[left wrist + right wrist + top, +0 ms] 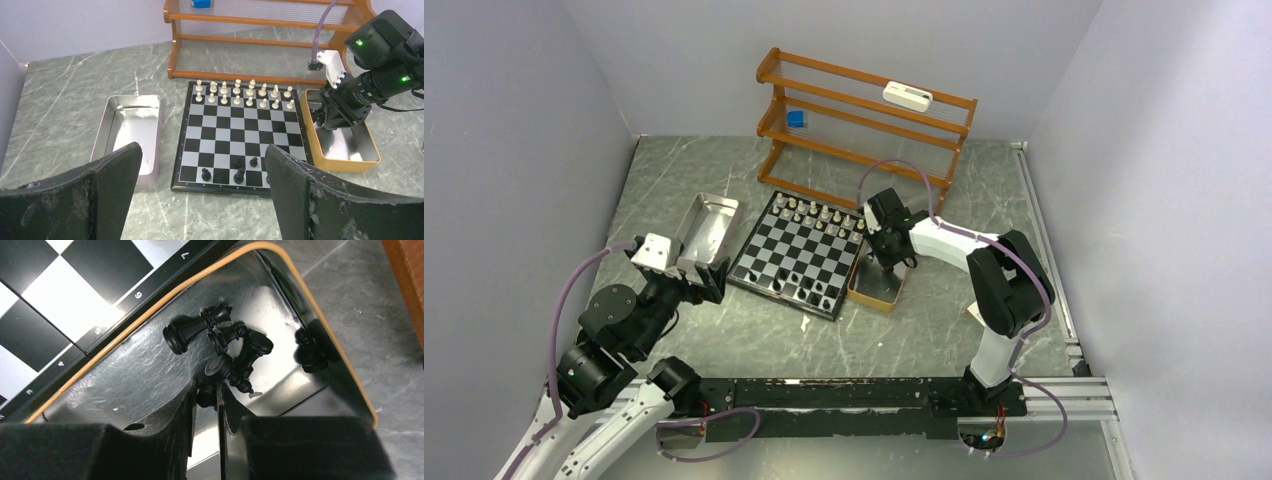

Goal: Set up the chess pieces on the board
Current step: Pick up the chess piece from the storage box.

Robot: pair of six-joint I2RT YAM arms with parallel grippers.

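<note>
Black chess pieces [190, 332] lie heaped in a tan-rimmed tin [125, 370] beside the board [240, 135]; the right gripper [206, 392] pinches one between its jaws, the left gripper [202, 155] hangs jaws spread. Tangled neighbours could snag and spill.

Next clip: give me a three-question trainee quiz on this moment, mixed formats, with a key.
1. True or false: the white chess pieces stand in two rows along the far edge of the black-and-white checkered board.
2. The loose black chess pieces lie in: A) silver rectangular tin, B) orange-rimmed metal tray, C) wooden rack.
3. Fill in: the left arm's jaws stand ___.
Key: 1 true; 2 B; 3 open.
</note>
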